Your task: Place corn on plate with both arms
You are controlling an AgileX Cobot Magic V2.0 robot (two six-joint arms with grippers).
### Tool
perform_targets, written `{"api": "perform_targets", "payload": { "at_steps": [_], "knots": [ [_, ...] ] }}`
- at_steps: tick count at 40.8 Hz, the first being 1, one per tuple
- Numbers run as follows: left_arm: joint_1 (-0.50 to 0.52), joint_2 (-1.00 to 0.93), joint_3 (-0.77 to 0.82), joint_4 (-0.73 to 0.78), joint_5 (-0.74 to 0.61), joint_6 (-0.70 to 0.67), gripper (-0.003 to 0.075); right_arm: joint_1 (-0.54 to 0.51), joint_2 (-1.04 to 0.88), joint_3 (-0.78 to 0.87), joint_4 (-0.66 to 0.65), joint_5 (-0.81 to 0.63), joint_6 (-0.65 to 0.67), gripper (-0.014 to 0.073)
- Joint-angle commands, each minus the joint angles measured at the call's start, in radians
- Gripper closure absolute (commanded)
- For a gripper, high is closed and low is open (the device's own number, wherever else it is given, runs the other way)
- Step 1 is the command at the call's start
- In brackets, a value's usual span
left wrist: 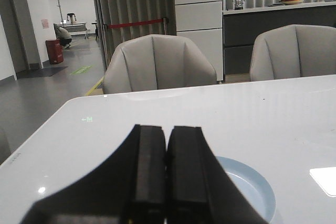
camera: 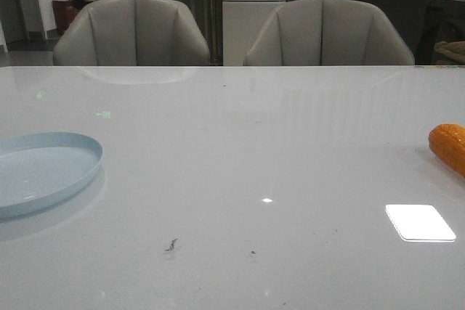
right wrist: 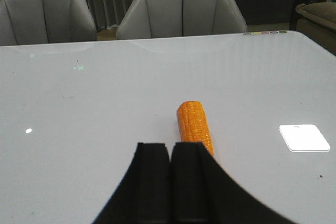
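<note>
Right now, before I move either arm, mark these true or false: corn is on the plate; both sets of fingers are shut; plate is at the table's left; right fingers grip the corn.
1. The corn is on the plate. False: it lies on the table, far right.
2. Left fingers and right fingers are shut. True.
3. The plate sits at the table's left. True.
4. The right fingers grip the corn. False: they are shut and hold nothing.

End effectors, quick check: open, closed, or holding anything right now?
Left end effector: closed, holding nothing; plate lies beyond it.
Right end effector: closed, holding nothing; corn lies on the table ahead.
</note>
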Motion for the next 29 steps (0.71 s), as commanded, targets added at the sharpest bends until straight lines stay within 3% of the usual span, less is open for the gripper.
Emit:
{"api": "perform_targets", "payload": {
  "at_steps": [1,29],
  "knots": [
    [-0.006,-0.02,0.037,-0.002,-0.081,-0.004,0.0627,-0.005,-0.025,-0.025,0.006,-0.086,-0.007,0.0537],
    [-0.006,-0.02,0.037,-0.002,-0.14,-0.004,0.0627,-0.005,-0.025,-0.025,0.006,-0.102,-0.007,0.0537]
  ]
}}
